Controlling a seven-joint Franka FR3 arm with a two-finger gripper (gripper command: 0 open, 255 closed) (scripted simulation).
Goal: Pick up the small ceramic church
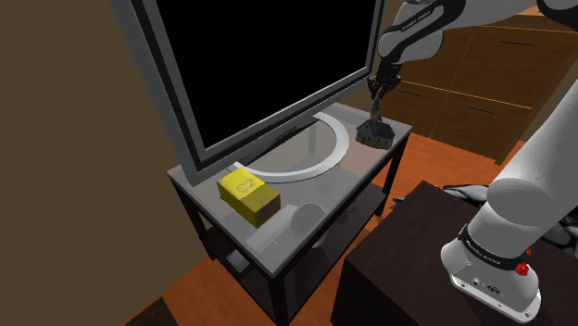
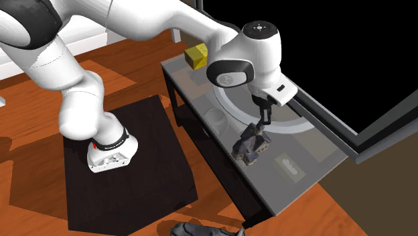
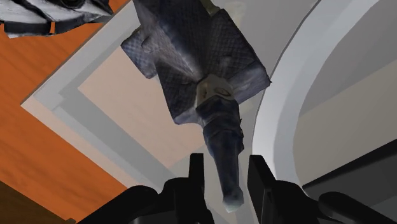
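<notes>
The small church [image 1: 376, 134] is a dark grey model with a tall spire, at the far corner of the glass-topped table [image 1: 306, 227]. My black gripper [image 1: 378, 104] comes down on it from above. In the wrist view the two fingers [image 3: 197, 172] are open around the spire, and the church roof [image 3: 191, 57] spreads out beyond them. In the second exterior view the church [image 2: 251, 146] stands under the gripper [image 2: 262, 123], close to the table's edge. Its base still touches the glass.
A large black-screened monitor [image 1: 259, 65] stands on a curved white foot [image 1: 315, 165], just beside the church. A yellow box [image 1: 248, 196] lies at the table's other end. Dark wooden drawers [image 1: 482, 74] stand behind. A grey crumpled thing [image 2: 201, 230] lies on the orange floor.
</notes>
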